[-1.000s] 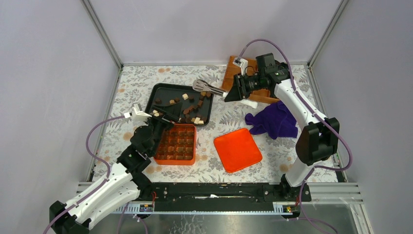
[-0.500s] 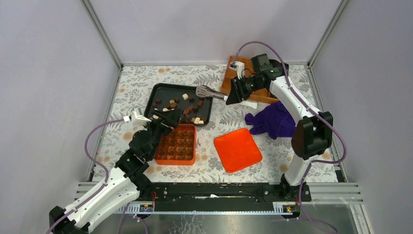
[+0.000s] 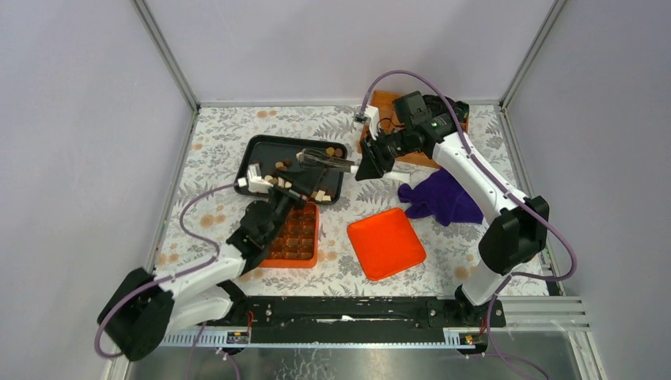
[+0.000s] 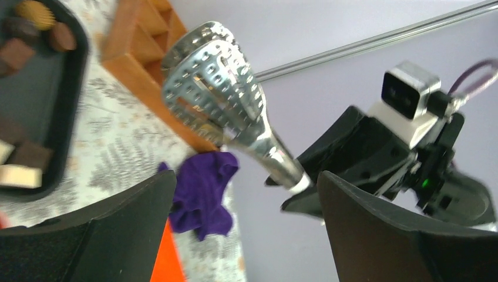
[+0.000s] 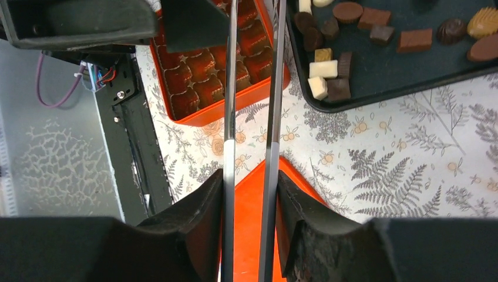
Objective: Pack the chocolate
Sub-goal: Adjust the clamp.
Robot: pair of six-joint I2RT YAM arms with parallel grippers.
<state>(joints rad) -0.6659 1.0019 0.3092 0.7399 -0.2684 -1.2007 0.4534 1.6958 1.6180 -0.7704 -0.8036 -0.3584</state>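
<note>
Loose chocolate (image 3: 310, 188) pieces, dark brown, light brown and cream, lie scattered in the black tray (image 3: 252, 150); the right wrist view shows the chocolate (image 5: 329, 70) too. In front of the tray stands an orange box (image 3: 294, 236) with empty brown compartments. My right gripper (image 3: 364, 169) is shut on metal tongs (image 3: 323, 157), whose perforated heads hover over the tray. Both tong arms (image 5: 271, 147) run between its fingers. My left gripper (image 3: 285, 188) stands open and empty at the tray's near edge, facing the tongs (image 4: 214, 88).
An orange lid (image 3: 386, 243) lies flat right of the box. A purple cloth (image 3: 440, 198) is bunched under the right arm. A wooden box (image 3: 386, 103) stands at the back. Frame posts and grey walls close in the table.
My right gripper has carried the tongs slightly toward the front; their heads are still over the tray. My left arm has moved a little to the right, along the tray's near edge.
</note>
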